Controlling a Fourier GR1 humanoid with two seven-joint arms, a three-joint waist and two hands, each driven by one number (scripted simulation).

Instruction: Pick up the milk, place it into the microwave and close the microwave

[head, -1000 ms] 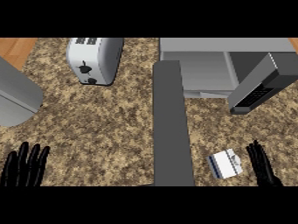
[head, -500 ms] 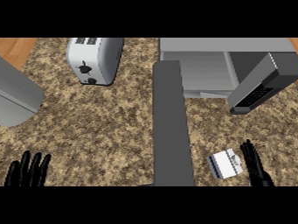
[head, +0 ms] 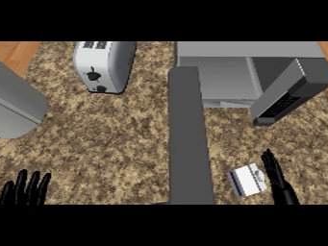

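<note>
The milk (head: 246,180), a small white carton with a blue edge, lies on the speckled counter at the lower right. My right hand (head: 276,178) stands just to its right, fingers straight and pointing up, close to the carton's side. The microwave (head: 230,72) sits at the back right with its door (head: 288,93) swung open toward me on its left side. My left hand (head: 26,188) rests open at the lower left edge, fingers up.
A silver toaster (head: 102,65) stands at the back left. A grey appliance (head: 6,98) fills the left edge. The microwave's grey door (head: 189,139) runs down the middle of the view, left of the milk.
My right hand has slid left toward the milk and sits slightly higher in the view. My left hand has sunk toward the lower edge.
</note>
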